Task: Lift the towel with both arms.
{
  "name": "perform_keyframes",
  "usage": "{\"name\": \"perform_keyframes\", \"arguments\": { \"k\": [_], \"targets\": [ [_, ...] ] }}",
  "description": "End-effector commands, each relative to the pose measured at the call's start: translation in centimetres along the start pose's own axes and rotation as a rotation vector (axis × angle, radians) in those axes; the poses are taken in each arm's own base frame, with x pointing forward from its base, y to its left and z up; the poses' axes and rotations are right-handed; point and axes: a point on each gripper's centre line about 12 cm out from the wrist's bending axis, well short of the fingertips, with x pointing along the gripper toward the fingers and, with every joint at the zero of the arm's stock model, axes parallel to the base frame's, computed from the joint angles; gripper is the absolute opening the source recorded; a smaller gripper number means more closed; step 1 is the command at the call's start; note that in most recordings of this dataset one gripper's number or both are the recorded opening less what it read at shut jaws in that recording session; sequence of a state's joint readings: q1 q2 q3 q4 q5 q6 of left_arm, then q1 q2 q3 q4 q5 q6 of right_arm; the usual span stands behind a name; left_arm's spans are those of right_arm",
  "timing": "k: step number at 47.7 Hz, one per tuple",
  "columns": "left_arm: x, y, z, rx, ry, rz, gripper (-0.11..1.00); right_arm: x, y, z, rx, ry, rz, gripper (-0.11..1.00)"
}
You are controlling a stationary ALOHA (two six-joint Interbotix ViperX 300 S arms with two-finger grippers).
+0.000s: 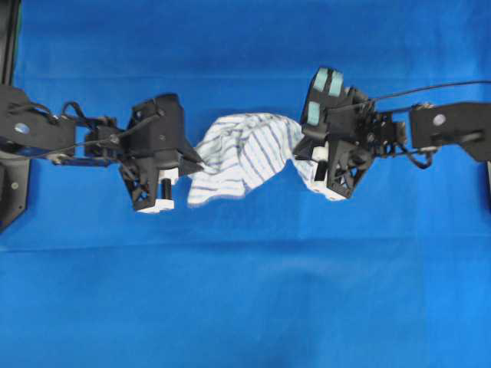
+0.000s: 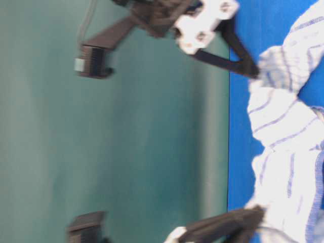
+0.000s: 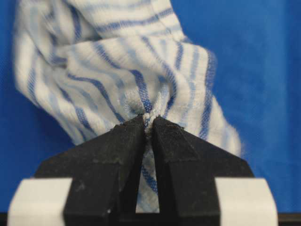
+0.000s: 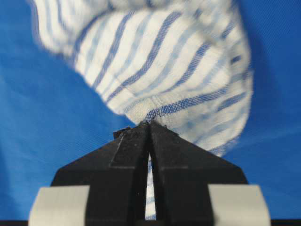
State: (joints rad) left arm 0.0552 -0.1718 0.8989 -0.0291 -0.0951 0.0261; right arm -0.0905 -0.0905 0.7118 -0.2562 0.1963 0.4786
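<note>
While both arms grip: the thin white towel with blue and grey stripes (image 1: 242,153) hangs bunched between the two grippers, over the blue tabletop (image 1: 245,307).
Towel, overhead view: it sags in the middle, one end at each gripper, its folds drooping toward the lower side of the view.
Towel, table-level view: the cloth (image 2: 286,152) shows crumpled at the right edge against the blue surface; whether its lowest fold touches the tabletop I cannot tell.
Left gripper (image 1: 193,162): its black pointed fingers (image 3: 127,141) are clenched on a pinch of striped cloth, which is squeezed in the narrow slit between them.
Left wrist view: the towel (image 3: 117,70) bulges up and away from the fingertips, with a strip of cloth showing down between the fingers.
Right gripper (image 1: 301,156): its black fingers (image 4: 171,146) are pressed together on a hemmed edge of the towel (image 4: 155,66).
Right arm (image 1: 453,126): black, carrying pale teal pads (image 1: 331,83) on top of its wrist block.
Left arm (image 1: 46,130): black, reaching in from the left edge.
</note>
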Motion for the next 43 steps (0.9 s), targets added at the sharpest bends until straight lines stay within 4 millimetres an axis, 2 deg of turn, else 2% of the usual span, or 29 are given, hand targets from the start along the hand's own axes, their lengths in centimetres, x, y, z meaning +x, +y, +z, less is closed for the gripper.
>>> {"name": "perform_keyframes", "arguments": {
  "k": [1, 9, 22, 37, 43],
  "targets": [
    [-2.2, -0.1, 3.1, 0.002, -0.083, -0.003, 0.04, -2.8, 0.4, 2.7, 0.0, -0.074, 0.005, 0.0],
    [-5.3, 0.2, 6.1, 0.001, -0.127, 0.003, 0.04, -6.5, 0.3, 5.2, -0.006, -0.099, -0.027, 0.0],
    [-12.1, 1.2, 12.1, -0.015, -0.201, 0.027, 0.04, -13.6, 0.5, 10.1, -0.057, -0.183, -0.067, 0.0],
    [-17.1, 2.0, 16.8, -0.022, -0.262, 0.054, 0.04, -20.5, 0.8, 14.8, -0.104, -0.288, -0.087, 0.0],
    [-19.1, 2.3, 18.6, -0.026, -0.29, 0.065, 0.04, -22.9, 1.0, 16.1, -0.114, -0.321, -0.091, 0.0]
  ]
}}
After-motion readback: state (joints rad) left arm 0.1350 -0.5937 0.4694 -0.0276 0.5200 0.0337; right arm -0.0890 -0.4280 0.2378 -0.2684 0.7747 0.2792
